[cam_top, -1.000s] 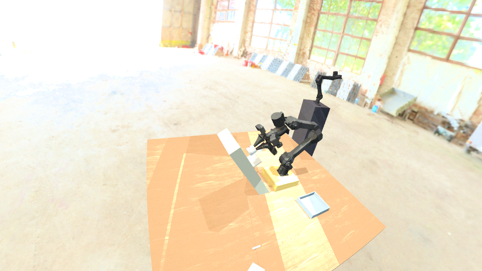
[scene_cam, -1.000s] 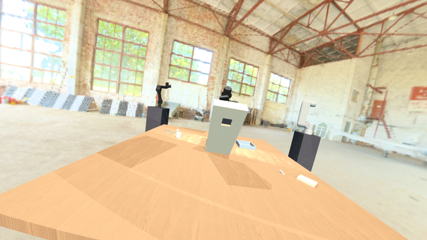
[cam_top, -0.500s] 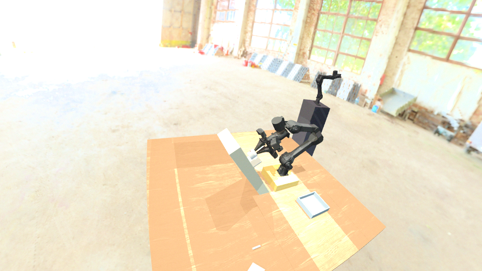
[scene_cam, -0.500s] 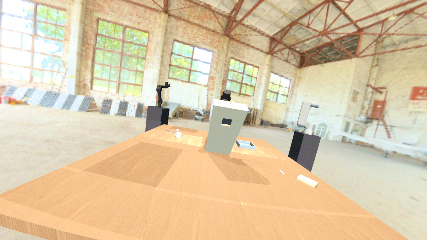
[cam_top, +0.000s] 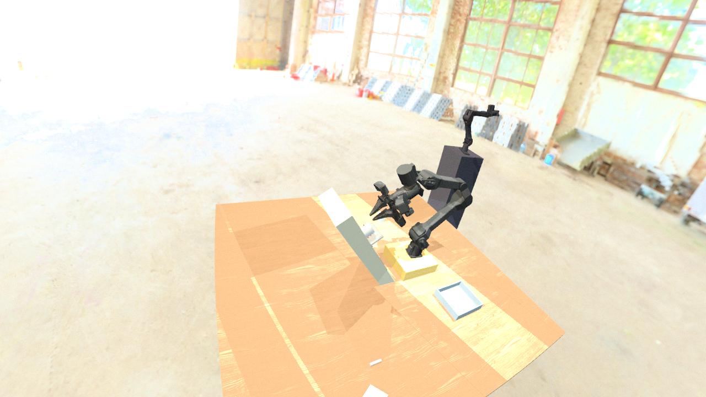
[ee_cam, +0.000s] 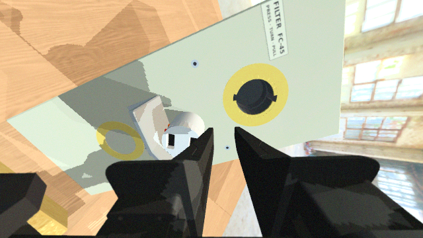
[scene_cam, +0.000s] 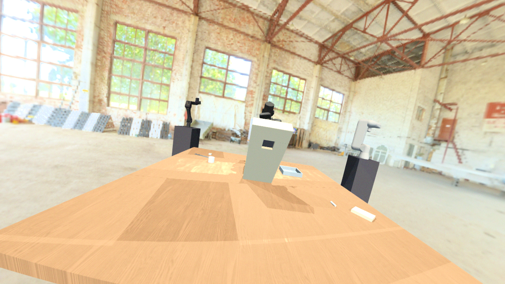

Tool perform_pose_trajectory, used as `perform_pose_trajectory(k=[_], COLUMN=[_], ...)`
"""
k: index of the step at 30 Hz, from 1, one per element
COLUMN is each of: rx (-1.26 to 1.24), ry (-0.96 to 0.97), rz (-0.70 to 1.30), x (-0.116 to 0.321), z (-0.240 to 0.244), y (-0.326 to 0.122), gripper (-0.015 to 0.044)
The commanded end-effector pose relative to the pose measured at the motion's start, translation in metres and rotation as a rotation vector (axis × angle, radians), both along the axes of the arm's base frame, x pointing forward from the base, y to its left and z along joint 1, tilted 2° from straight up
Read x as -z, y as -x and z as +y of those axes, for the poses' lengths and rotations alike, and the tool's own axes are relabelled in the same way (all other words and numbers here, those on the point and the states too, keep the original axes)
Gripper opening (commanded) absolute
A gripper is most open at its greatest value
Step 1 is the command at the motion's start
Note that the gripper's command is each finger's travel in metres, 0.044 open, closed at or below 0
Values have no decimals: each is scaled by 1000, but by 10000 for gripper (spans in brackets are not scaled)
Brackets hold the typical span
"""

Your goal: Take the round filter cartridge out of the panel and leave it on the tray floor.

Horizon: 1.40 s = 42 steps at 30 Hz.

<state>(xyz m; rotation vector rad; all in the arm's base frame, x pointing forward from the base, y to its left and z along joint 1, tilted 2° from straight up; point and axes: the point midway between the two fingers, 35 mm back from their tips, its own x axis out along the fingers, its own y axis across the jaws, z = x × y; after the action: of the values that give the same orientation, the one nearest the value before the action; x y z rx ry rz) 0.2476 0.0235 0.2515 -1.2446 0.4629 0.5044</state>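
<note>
The white filter cartridge (ee_cam: 182, 136) (cam_top: 368, 231) is out of its socket and tilted against the pale ledge on the panel's front, one dark rectangular opening facing the wrist camera. The service panel (ee_cam: 185, 82) (cam_top: 360, 246) (scene_cam: 264, 162) leans. Its round socket (ee_cam: 254, 97) is empty inside a yellow ring (ee_cam: 231, 110). My gripper (ee_cam: 223, 131) (cam_top: 372, 217) is slightly open, with nothing between its fingertips. It hangs in front of the panel; the left finger overlaps the cartridge's edge in the wrist view. The tray (cam_top: 469, 311) (scene_cam: 291, 173) is empty, away from the gripper.
The ledge (ee_cam: 149, 117) (cam_top: 377, 237) juts from the panel between the socket and a lower yellow ring (ee_cam: 100, 139). The arm stands on a yellow block (cam_top: 419, 269) between panel and tray. A white cup (scene_cam: 211, 159) and a white block (scene_cam: 363, 213) are also on the table.
</note>
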Motion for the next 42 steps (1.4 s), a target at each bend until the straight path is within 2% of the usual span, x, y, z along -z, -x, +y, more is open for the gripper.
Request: perform_pose_trajectory(k=[1,8,20,22,24,34,42], rx=[0,0,-3,34,145,888,944], ry=[-4,-4,-1,-48,-178,-772,-804], rz=[-11,-11,-13,15,94,466,484], x=[-32,-38,-116,-109,-90,5,11], z=[2,2,1,0,-1,-8,-8], y=[-17,-21,-21,-20,-18,12,15], gripper=[94,94,409,357,305,305,305])
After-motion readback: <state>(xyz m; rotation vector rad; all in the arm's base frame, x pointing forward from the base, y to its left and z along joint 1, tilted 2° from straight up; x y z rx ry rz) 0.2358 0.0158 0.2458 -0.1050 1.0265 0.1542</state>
